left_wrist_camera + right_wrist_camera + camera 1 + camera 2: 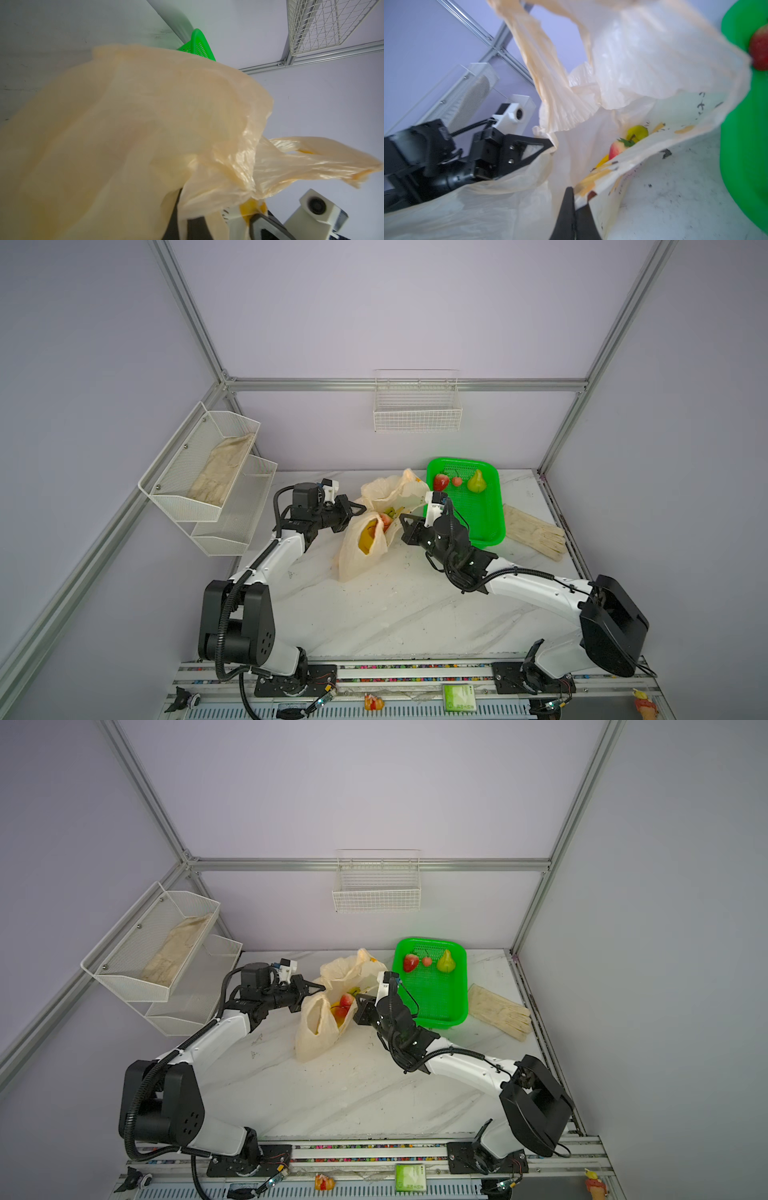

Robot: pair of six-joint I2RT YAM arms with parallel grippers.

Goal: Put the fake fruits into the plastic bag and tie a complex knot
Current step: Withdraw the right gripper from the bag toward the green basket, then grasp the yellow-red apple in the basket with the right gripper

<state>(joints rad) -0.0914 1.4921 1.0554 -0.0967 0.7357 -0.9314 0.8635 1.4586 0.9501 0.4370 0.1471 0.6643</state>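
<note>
The peach plastic bag (361, 556) (316, 1038) lies open in the middle of the table in both top views. My left gripper (360, 508) (220, 216) is shut on its rim on the left, the film draped over its fingers. My right gripper (402, 527) (576, 204) is shut on the opposite printed edge. Inside the bag lie a banana bunch (368, 537) (603, 160), a peach (385, 520) (616, 149) and a yellow-green fruit (637, 133). In the green basket (486, 526) lie a strawberry (441, 481), a cherry (457, 481) and a pear (476, 482). No knot shows.
Beige gloves (536, 531) lie right of the basket. A white mesh rack (208, 481) holding another glove hangs on the left wall. A wire basket (417, 410) hangs on the back wall. Small figurines (372, 702) sit on the front rail.
</note>
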